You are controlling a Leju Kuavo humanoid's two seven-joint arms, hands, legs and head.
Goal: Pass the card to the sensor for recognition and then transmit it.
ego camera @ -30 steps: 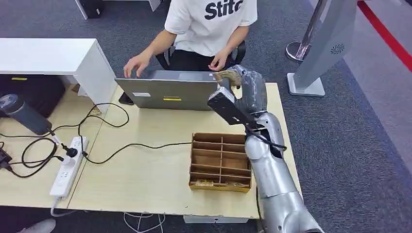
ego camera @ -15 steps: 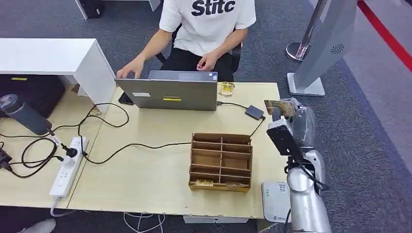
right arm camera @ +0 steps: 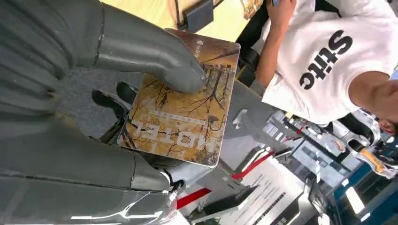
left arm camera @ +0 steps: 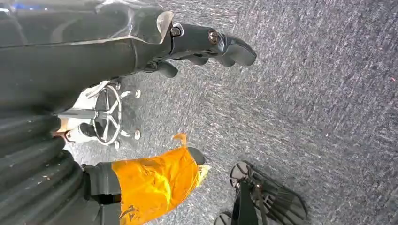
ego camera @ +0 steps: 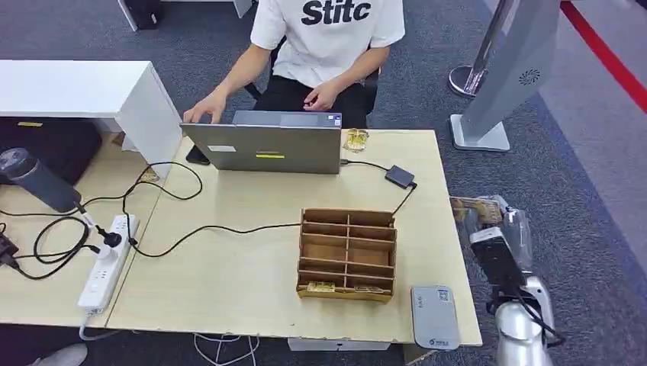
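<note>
We see the card pinched under the right hand's thumb, off the desk's right edge. The sensor lies at seven o'clock from it, near. Left hand hangs curled, holding nothing.

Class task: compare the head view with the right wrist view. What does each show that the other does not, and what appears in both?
Head view alone: the wooden organizer, the grey card reader at the table's near edge, the open laptop, and the power strip.

Right wrist view alone: the card's printed face, a tree picture with lettering, pressed under the thumb.

Both: the card held in the right robot hand, off the table's right side, and the person in the white shirt.
</note>
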